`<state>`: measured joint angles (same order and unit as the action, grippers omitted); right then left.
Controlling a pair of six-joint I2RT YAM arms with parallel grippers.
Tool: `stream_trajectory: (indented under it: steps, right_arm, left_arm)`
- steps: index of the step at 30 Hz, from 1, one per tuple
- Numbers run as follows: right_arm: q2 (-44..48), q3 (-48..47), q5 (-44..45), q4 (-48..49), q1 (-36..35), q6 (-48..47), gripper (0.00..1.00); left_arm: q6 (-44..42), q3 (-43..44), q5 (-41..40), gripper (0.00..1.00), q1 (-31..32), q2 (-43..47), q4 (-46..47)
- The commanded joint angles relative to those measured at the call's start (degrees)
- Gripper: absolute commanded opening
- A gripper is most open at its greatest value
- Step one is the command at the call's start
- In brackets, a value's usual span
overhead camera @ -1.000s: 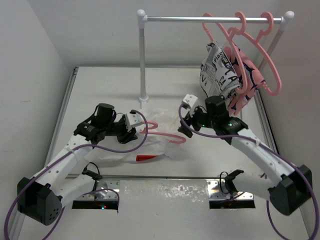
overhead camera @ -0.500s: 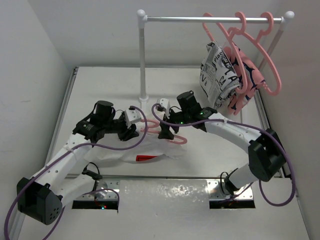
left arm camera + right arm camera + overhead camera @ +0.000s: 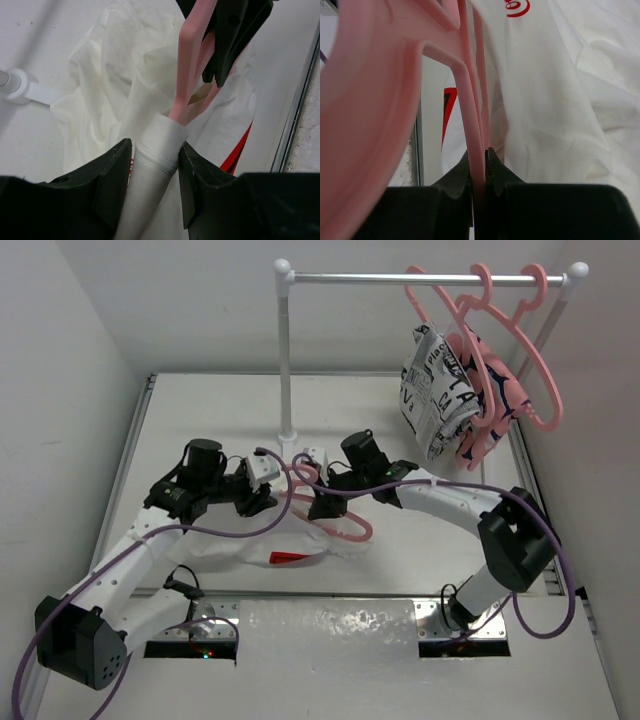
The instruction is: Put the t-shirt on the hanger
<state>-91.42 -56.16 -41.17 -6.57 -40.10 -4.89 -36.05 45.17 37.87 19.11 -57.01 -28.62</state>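
The white t-shirt (image 3: 232, 540) lies crumpled on the table, its red patch (image 3: 287, 557) toward the near edge. A salmon-pink hanger (image 3: 345, 525) lies across it, one arm running into the cloth. My left gripper (image 3: 262, 502) is shut on a rolled hem of the t-shirt (image 3: 159, 145); in the left wrist view the gripper (image 3: 155, 160) has the hanger (image 3: 189, 70) entering the cloth just beyond it. My right gripper (image 3: 325, 508) is shut on the hanger's thin bar. In the right wrist view the gripper (image 3: 480, 157) pinches the hanger (image 3: 370, 100) beside the t-shirt (image 3: 550, 100).
A white-and-metal rack (image 3: 285, 350) stands at the back, its foot (image 3: 17, 85) close behind the shirt. At the rail's right end hang several pink hangers (image 3: 530, 350), a newsprint-patterned shirt (image 3: 435, 390) and a pink shirt (image 3: 495, 390). A metal strip (image 3: 330, 595) runs along the near edge.
My right arm has swung left from beside the rack's clothes to the hanger and its jaws have shut on the bar. The left gripper has kept its hold on the hem.
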Motion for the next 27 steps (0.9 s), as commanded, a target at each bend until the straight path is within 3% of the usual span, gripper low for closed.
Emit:
stream_trajectory:
  steps: [1, 4, 12, 15, 21, 27]
  right_arm:
    - [4.13, -0.18, -0.83, 5.43, 0.46, 0.41, 0.00]
    - [7.39, 0.79, -1.46, 4.64, 0.46, -1.53, 0.00]
    - [14.50, 0.09, -2.43, 1.82, 0.46, -6.19, 0.00]
    - [15.30, -0.61, -2.16, 1.39, 0.37, -6.80, 0.00]
    - [14.34, -4.39, -1.99, -5.02, 0.37, -9.87, 0.00]
    - [15.57, -6.59, 0.65, -7.57, 0.37, -11.81, 0.00]
  left_arm:
    - [-2.26, -0.08, 9.59, 0.01, 1.10, -0.20, -0.55]
    - [-4.02, 1.59, 11.52, 0.08, 1.10, -1.34, -0.82]
    - [-7.08, 11.60, 17.50, 0.07, 2.59, -4.24, -1.86]
    - [-10.96, 13.02, 14.80, 0.09, 5.31, -4.86, -6.70]
    - [-12.37, 14.33, 8.03, 0.11, 10.94, -5.65, -6.44]
    - [-16.33, 16.36, 1.44, 0.06, 14.28, -7.50, -10.31]
